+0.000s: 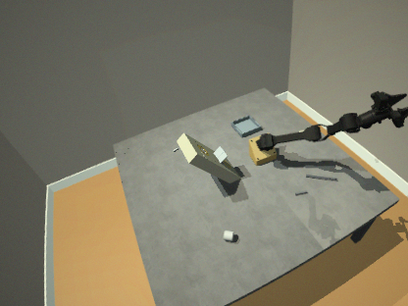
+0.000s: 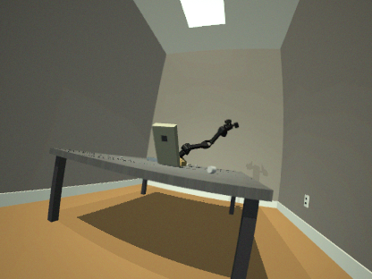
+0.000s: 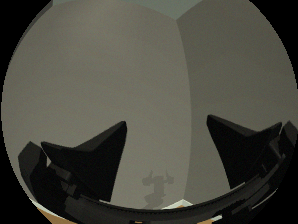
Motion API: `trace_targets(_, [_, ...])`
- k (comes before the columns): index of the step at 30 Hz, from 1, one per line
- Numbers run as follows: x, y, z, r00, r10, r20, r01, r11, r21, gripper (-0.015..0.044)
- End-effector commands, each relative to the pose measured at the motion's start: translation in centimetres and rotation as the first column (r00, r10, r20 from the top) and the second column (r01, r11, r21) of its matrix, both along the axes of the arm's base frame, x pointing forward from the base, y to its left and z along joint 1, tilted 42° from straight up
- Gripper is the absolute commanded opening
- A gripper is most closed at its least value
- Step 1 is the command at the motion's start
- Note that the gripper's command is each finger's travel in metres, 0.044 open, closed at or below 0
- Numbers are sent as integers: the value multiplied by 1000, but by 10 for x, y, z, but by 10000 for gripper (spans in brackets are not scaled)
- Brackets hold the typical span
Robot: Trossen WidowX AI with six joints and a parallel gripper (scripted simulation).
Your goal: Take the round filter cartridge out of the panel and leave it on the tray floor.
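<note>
The service panel (image 1: 212,166) (image 2: 171,152) stands tilted on the table, its face toward the arm's base. A small round dark-and-gold detail (image 1: 204,151) shows on that face, seen at a steep angle; it appears to be the cartridge, but its slots cannot be made out. The blue-grey tray (image 1: 246,126) lies beyond the arm's base, with nothing visible in it. My gripper (image 1: 405,104) (image 2: 233,123) (image 3: 168,121) is open and empty, raised high and pointing away from the panel, far from both panel and tray.
A yellow base block (image 1: 263,153) carries the arm. A pale square plate (image 1: 220,154) is at the panel's face. A white cylinder (image 1: 229,235) (image 2: 211,170) lies on the table. Two thin dark bars (image 1: 322,178) (image 1: 301,193) and a small pale piece (image 1: 176,149) lie apart.
</note>
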State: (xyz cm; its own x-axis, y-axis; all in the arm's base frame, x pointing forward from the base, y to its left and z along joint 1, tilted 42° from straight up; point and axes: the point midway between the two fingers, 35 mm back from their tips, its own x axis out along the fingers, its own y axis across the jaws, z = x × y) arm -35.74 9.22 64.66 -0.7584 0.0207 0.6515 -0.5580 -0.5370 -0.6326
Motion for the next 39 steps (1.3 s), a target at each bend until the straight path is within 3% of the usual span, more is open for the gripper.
trace_targets(1, [2, 0, 1, 1000, -4, -7, 4, 1000, 3, 374])
trace_targets(12, [142, -13, 64, 863, -274, -424, 347, 932, 104, 97])
trace_targets(18, [246, -34, 83, 613, -445, -653, 616, 786, 43, 97])
trace_targets(26, [379, -80, 72, 163, -559, -813, 822, 532, -201, 97])
trace_targets(32, [469, -121, 38, -191, -578, -794, 826, 343, -448, 97])
trace_targets(39, [558, -171, -28, -542, -562, -624, 669, 161, -726, 97])
